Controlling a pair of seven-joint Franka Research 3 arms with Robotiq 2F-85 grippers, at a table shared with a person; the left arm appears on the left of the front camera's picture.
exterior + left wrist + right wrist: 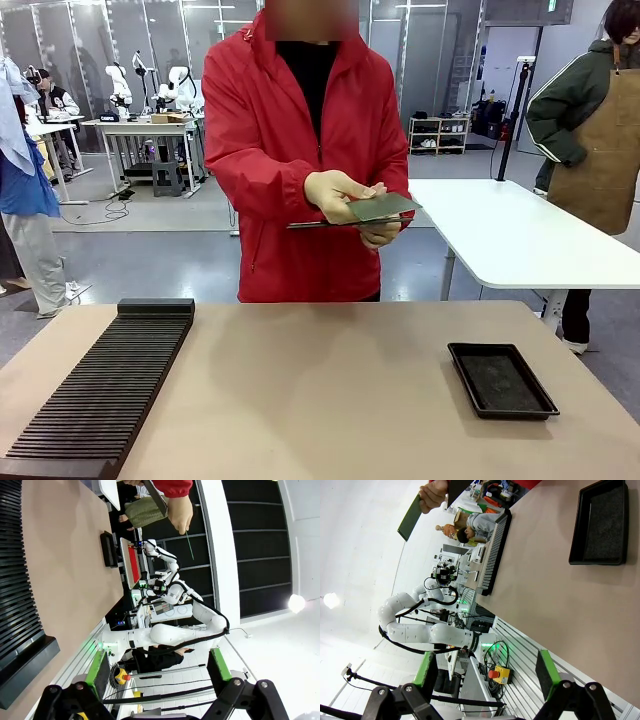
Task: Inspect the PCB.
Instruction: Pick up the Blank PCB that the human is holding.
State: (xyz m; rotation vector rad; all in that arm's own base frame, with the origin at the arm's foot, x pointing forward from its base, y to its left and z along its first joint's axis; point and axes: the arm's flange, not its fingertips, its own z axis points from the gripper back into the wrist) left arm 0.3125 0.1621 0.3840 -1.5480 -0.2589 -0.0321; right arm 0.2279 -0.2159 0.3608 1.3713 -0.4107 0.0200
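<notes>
Across the table a person in a red jacket holds the PCB (386, 207), a thin green board, flat at chest height in both hands, well above the tabletop. From the right wrist view the PCB (411, 516) appears as a dark green rectangle pinched in one hand, far from my right gripper (485, 675). That gripper stands open with nothing between its green pads. My left gripper (159, 672) is open too and holds nothing; the person's hand (181, 512) is far off at the top of its view.
A thin dark slab (320, 224) lies under the person's hands. On the tan table (320, 400) a black slotted rack (100, 390) runs along the left and a shallow black tray (502, 379) sits at the right. Another person stands by a white table (510, 235).
</notes>
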